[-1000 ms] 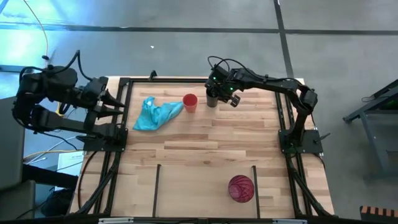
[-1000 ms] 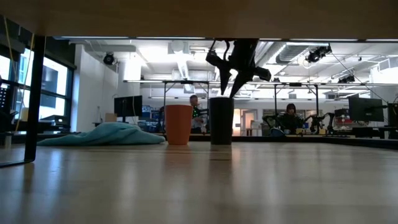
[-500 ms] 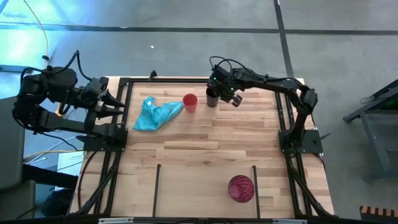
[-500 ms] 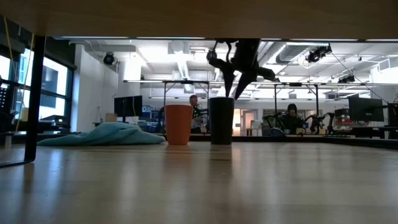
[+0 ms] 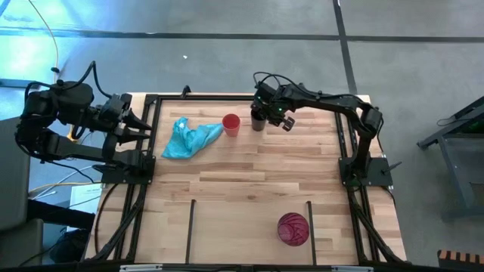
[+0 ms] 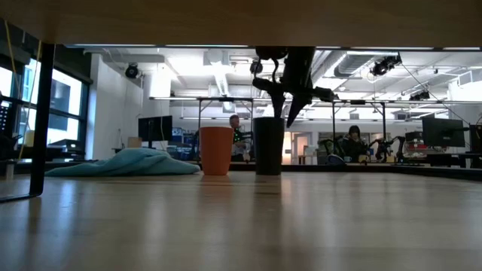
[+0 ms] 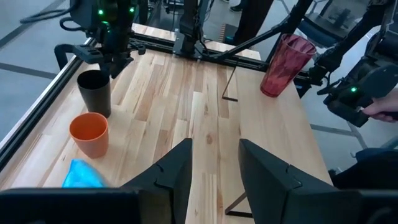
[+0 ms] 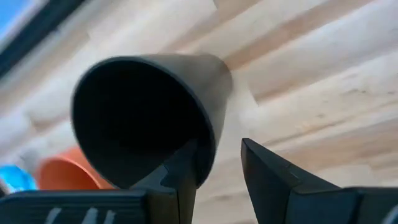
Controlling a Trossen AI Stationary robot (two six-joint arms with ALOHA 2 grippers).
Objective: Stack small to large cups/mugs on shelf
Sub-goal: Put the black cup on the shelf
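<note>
Right gripper [image 5: 262,113]: over the black cup [image 5: 258,121], fingers spread apart astride its rim, one inside and one outside, not yet clamped.
Black cup: upright, just right of the orange cup [image 5: 231,125].
Red cup [image 5: 293,229]: well apart from the black cup, on the shelf [image 5: 249,227].
Cloth [image 5: 189,137]: left of the orange cup.
Left gripper [image 7: 214,180]: parked off the table's left edge, fingers apart, empty.

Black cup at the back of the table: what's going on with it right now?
The right gripper hangs open over the black cup, one finger inside the rim, not gripping it. The orange cup stands beside it, the red-pink cup on the shelf. The left gripper waits at the table's left edge.
</note>
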